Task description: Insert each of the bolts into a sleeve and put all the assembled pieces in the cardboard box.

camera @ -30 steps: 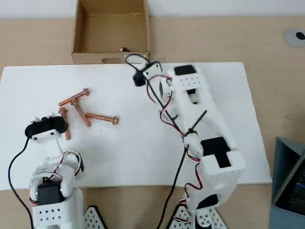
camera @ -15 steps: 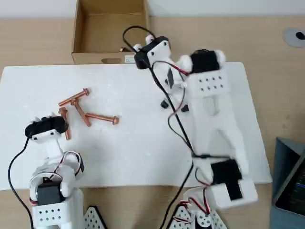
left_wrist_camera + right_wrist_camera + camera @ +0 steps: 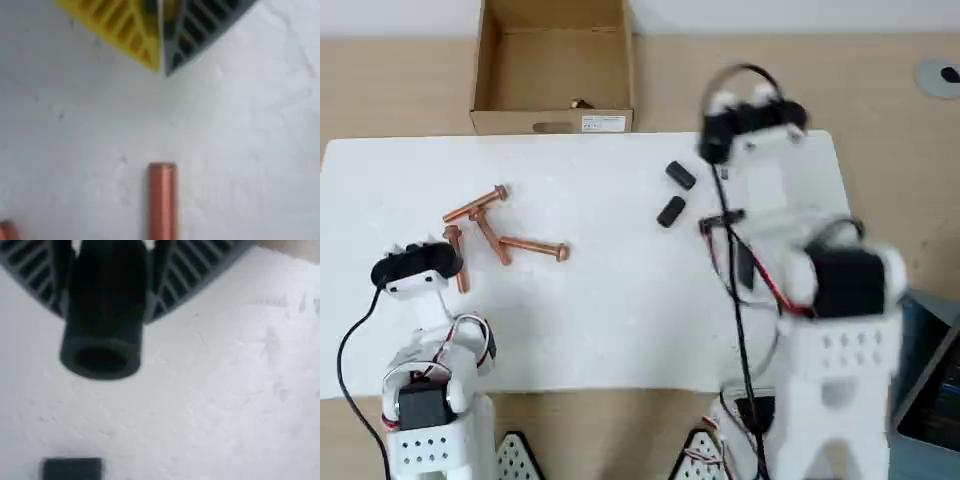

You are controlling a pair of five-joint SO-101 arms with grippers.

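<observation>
Several copper bolts [image 3: 490, 238] lie scattered on the left of the white mat [image 3: 620, 320]. Two black sleeves [image 3: 671, 211] lie near the mat's middle, toward the back. My left gripper [image 3: 161, 60] is shut on nothing, its yellow and grey fingers meeting just short of a bolt's [image 3: 161, 200] plain end; in the high view it [image 3: 415, 265] sits beside the nearest bolt [image 3: 455, 255]. My right gripper [image 3: 107, 285] is shut on a black sleeve [image 3: 102, 325], held above the mat with another sleeve [image 3: 72, 469] lying close by. The right arm [image 3: 750, 125] stands at the back right.
The open cardboard box [image 3: 555, 120] stands past the mat's far edge, with a small copper-coloured piece [image 3: 578, 103] inside by its near wall. A dark bin [image 3: 925, 380] is at the right edge. The mat's near half is bare.
The right arm has swung from beside the box's near corner to the right and folded back, uncovering the two loose sleeves. The left arm has kept still.
</observation>
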